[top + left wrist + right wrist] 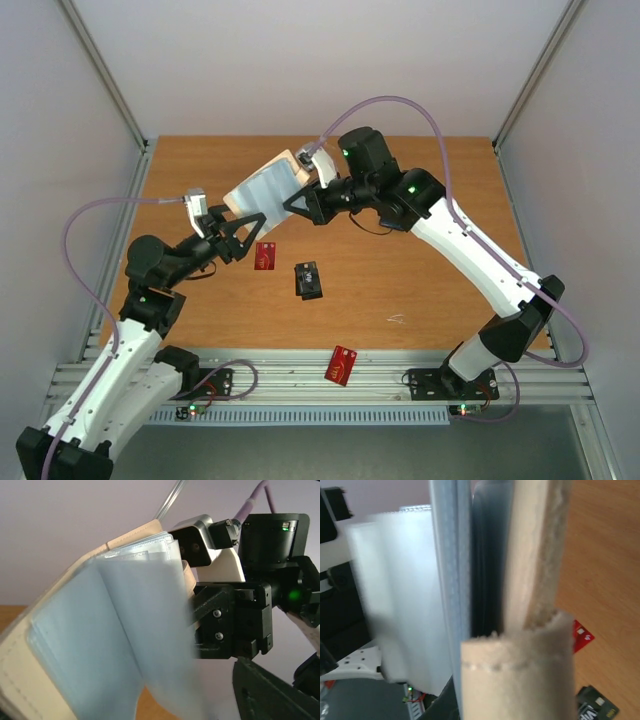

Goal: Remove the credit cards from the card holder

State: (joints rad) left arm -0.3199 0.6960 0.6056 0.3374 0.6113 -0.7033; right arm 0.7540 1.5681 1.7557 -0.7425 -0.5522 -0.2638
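Top view: holder (262,185) is up off the table (430,260), pinched at its far-right end by the R gripper (300,203), jaws closed on it. Its long axis runs from those jaws down-left toward the L gripper (245,232), which sits just beside the holder's low end w/ jaws spread, gripping nothing. Red card (265,255) lies just below the L jaws, black card (309,279) near it, 2nd red card (341,365) well apart at the near edge. All 3 look out, but prob. the holder goes to the L gripper next. L wrist: holder (100,645) sits ahead-left of the jaws, sleeves fanned & blurred. One L finger (270,695) is clear of it at lower right. R gripper (200,615) clamps the far edge. R wrist: holder (530,580) is edge-on right in the jaws, w/ red card (581,636) & black card (597,707) on the table to the right. R arm has it, L is free.
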